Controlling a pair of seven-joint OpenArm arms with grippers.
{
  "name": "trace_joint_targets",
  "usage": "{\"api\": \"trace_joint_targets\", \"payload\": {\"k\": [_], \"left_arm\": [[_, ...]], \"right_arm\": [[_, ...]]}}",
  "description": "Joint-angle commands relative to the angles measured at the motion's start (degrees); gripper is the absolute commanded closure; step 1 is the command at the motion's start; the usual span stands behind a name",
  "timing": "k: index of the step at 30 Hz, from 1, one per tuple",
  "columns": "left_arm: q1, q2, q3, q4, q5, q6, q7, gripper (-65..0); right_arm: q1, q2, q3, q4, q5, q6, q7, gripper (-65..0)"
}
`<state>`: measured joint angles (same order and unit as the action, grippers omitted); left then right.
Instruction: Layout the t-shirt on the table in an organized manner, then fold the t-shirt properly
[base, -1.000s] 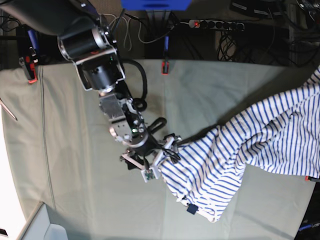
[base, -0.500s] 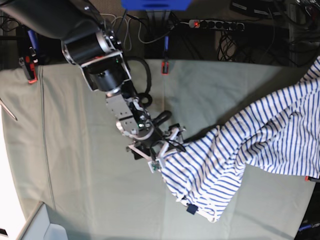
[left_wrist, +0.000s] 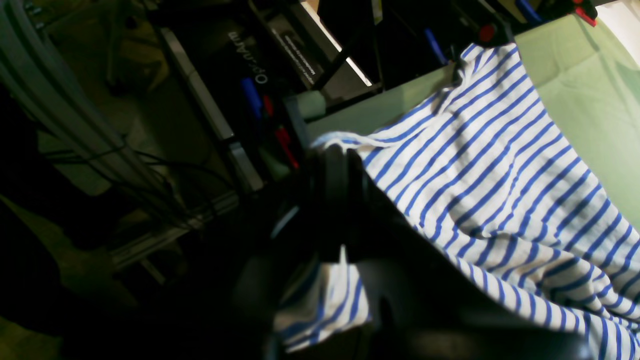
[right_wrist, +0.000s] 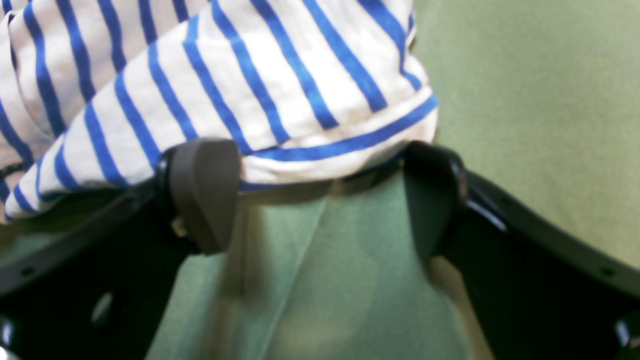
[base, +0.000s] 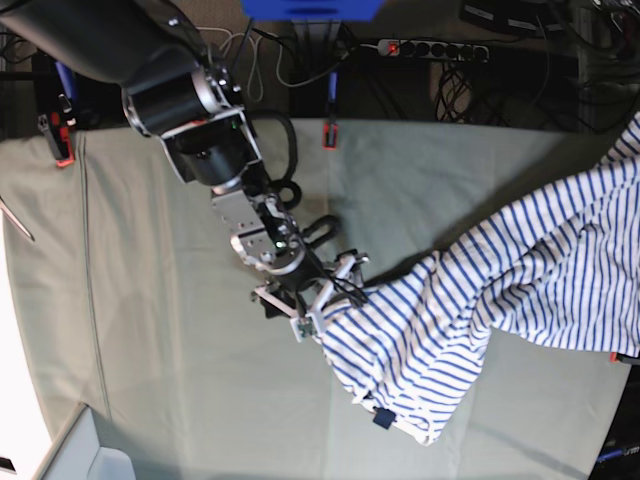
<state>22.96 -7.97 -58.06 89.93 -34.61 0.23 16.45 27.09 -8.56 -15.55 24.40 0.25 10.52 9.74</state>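
The soft white t-shirt with thin blue stripes (base: 480, 300) lies bunched on the right side of the base view, on the big table with the pale grey-green cloth (base: 150, 300). Part of it runs off the right edge of the frame. A small dark label patch (base: 381, 418) sits near its lower tip.

The right end effector (right_wrist: 320, 200) is open. Its two dark fingers (right_wrist: 205, 192) stand on either side of the shirt's hem, low in the right wrist view. The hem lies just past the fingertips, so nothing is pinched yet.

The left end effector (left_wrist: 332, 195) looks closed on the t-shirt in the middle of the left wrist view. Cloth comes out above and below the dark fingers.

To do this step well, I think the right end effector should slide a bit further so the hem sits well between the fingers, then squeeze. Then both can pull apart gently to spread the shirt flat.

The base view shows the whole crumpled shape. Only the right wrist view shows the gap at the hem. Only the left wrist view shows the left grip, which the base view cuts off.
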Motion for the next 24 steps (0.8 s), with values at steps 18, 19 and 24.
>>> {"api": "trace_joint_targets", "payload": {"k": [18,19,24], "left_arm": [[-0.3,-1.3,-0.1,0.6,0.4,-0.2,-1.5,0.0],[-0.2,-1.3,-0.1,0.6,0.4,-0.2,-1.5,0.0],[0.0,-1.3,-0.3,0.6,0.4,-0.2,-1.5,0.0]], "right_arm": [[1.6,-0.4,0.0,0.6,0.1,6.9,3.3,-22.2],[1.6,-0.4,0.1,0.6,0.1,6.9,3.3,-18.3],[1.6,-0.4,0.3,0.6,0.2,6.5,3.3,-1.7]]}}
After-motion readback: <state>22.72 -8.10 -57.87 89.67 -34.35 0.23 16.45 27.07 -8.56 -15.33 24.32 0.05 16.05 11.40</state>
